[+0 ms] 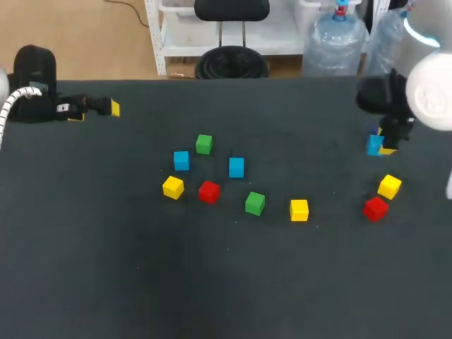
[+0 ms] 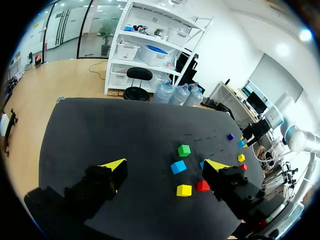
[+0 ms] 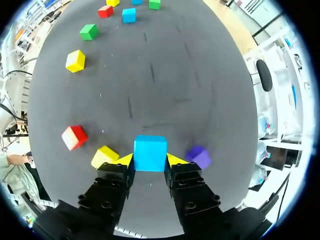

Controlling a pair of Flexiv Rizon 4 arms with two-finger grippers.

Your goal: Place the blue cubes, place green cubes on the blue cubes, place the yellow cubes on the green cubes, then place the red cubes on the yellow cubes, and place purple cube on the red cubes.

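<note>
Dark matte table [image 1: 106, 247], cloth-like in look. We judge it grippy enough that a cube set down will stay put.

Right gripper [image 3: 149, 162], about 2 o'clock from table centre, pinches a blue cube [image 3: 150, 152] by two opposite side faces, with the yellow tips low on the cube. The cube hangs well above the table. A purple cube [image 3: 199, 156] lies below, to one side, and a yellow cube [image 3: 104, 155] to the other, with a red cube [image 3: 74, 137] a little past the yellow.

Left gripper [image 2: 165, 165], about 10 o'clock, is spread wide with nothing in it.

Near centre, all apart and none stacked:
- second blue cube [image 1: 236, 167]
- third blue cube [image 1: 181, 160], at its 9 o'clock
- green cube [image 1: 204, 144], at 11
- second green cube [image 1: 255, 203], at 5

Handling, as we judge it:
- The cubes look small, rigid and light, with flat smooth faces, and are unlikely to be fragile.
- The best hold is on parallel side faces near mid-height, square to the fingers. A corner grip could twist the cube.
- Smooth faces may slide when stacked, so each layer needs a flat, centred release.
</note>
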